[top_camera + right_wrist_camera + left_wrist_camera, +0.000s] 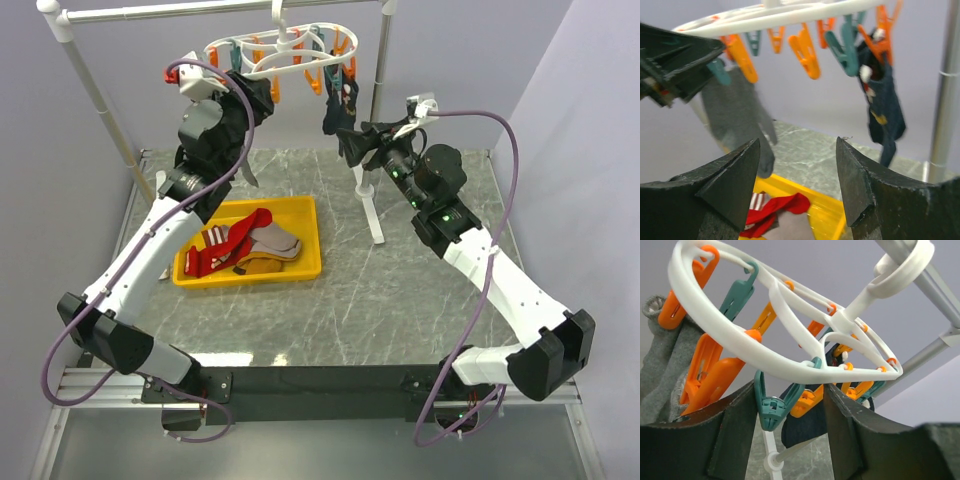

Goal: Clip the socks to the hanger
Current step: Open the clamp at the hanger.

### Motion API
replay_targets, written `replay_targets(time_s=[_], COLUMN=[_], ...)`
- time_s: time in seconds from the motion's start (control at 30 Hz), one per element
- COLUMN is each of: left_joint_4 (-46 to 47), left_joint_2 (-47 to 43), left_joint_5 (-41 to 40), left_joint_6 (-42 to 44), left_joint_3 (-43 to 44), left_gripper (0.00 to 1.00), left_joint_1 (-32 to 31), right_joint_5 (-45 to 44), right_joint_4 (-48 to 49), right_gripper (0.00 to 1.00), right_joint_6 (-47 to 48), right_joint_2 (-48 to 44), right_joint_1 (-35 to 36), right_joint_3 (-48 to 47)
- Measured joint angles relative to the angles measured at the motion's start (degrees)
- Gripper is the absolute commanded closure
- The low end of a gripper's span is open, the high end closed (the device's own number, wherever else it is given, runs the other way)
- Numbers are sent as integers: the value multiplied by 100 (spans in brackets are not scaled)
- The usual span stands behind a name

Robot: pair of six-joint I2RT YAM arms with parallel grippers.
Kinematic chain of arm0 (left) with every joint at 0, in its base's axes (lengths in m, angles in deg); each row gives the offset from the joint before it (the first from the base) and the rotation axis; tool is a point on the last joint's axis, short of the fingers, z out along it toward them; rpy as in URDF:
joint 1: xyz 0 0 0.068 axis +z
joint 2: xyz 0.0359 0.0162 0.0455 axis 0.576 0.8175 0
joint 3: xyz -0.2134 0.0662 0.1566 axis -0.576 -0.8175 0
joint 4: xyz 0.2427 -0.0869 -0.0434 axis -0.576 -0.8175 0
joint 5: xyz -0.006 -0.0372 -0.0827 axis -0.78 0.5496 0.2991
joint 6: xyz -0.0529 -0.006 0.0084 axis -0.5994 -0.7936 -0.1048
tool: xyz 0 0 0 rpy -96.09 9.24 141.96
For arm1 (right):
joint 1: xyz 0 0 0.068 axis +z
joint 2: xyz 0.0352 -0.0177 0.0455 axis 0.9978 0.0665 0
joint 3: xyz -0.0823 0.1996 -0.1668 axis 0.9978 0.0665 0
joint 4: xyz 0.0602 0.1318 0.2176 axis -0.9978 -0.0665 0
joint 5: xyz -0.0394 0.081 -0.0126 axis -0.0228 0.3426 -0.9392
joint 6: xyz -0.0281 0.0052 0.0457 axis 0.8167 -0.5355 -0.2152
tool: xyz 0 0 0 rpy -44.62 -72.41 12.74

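On the tabletop [400,290], a yellow tray [313,240] holds red, grey-beige and mustard socks [245,245]. Beyond it the right fingers [860,185] stand wide apart and empty, and the left fingers [735,440] are parted with a teal clothespin [771,407] in the gap. Farthest back, the hanger [290,52] hangs from a rail [200,10], with a grey sock [740,110] and a dark blue sock [885,110] clipped on.

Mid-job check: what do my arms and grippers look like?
Left arm and right arm: white links, black joints, a looping purple cable each. Green lights dot the right one. Left gripper and right gripper: black wedge-shaped fingers.
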Motion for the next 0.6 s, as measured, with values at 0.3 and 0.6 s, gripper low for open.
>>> replay_targets(time_s=[0.3,0.6], left_joint_4=[118,114], left_joint_2=[-81,-107], left_joint_5=[479,737], left_joint_6=[136,136], left_joint_3=[-57,-57], left_gripper=[53,63], left_joint_1=[151,275], right_joint_5=[883,1296], right_joint_4=[350,592], right_gripper=[31,31], right_joint_6=[-61,-48], right_joint_2=[492,966], right_joint_1=[98,407], right_joint_3=[-133,-549])
